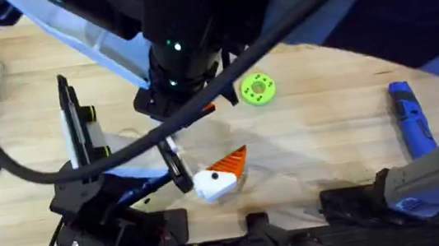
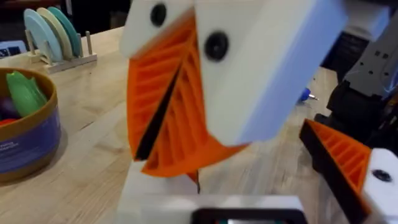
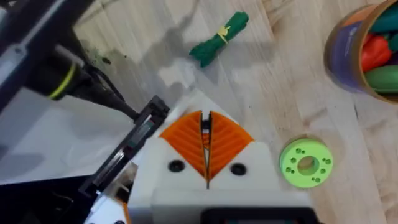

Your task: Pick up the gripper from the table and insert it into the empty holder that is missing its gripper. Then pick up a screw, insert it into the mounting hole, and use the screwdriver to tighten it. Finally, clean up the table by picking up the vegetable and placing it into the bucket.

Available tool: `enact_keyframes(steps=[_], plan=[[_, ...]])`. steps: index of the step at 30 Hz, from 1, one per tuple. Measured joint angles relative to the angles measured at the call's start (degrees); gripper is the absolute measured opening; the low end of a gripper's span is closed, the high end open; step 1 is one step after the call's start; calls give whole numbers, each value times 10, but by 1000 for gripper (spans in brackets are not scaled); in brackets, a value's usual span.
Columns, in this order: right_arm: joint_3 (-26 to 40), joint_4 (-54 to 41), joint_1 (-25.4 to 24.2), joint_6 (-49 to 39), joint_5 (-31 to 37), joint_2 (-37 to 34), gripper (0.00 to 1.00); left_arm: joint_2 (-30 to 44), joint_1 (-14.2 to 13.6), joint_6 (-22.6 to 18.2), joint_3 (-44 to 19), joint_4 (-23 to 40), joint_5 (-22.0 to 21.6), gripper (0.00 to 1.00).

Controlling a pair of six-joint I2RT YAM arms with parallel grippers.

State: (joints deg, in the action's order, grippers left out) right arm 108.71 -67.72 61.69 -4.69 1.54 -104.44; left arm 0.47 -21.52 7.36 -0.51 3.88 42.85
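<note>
The vegetable [image 3: 219, 38] lies loose on the counter [image 3: 292, 106], away from the bucket [image 3: 348, 56], which holds other toy produce. The green disc [image 3: 306, 163] sits just beside the right gripper [image 3: 206, 144], whose orange pads hold the loose white-and-orange gripper finger between them. The left gripper [image 2: 180, 115] has only one orange pad in place. The screwdriver [image 1: 410, 118] lies at the counter's right side.

A bright green round disc [image 1: 258, 88] with small holes lies flat on the wooden desk [image 1: 328, 127], toward its far side. A rack [image 2: 59, 59] holding pale blue, cream and teal plates stands near a desk edge.
</note>
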Motion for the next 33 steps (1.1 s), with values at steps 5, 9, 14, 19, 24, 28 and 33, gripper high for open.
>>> enact_keyframes(steps=[5,9,14,19,24,28,33], plan=[[0,0,0,0,3,0,6,0,0,0,0,0,0,986],[0,-3,0,0,4,0,6,0,0,0,0,0,1,985],[2,-14,0,2,4,0,6,0,0,2,0,0,7,986],[2,-15,0,4,5,0,6,0,0,2,0,0,7,986],[2,-17,0,5,7,0,6,0,0,2,0,0,7,986],[2,-21,0,13,15,0,6,0,0,2,0,0,7,986],[2,-30,0,17,21,0,6,3,0,4,0,0,7,986]])
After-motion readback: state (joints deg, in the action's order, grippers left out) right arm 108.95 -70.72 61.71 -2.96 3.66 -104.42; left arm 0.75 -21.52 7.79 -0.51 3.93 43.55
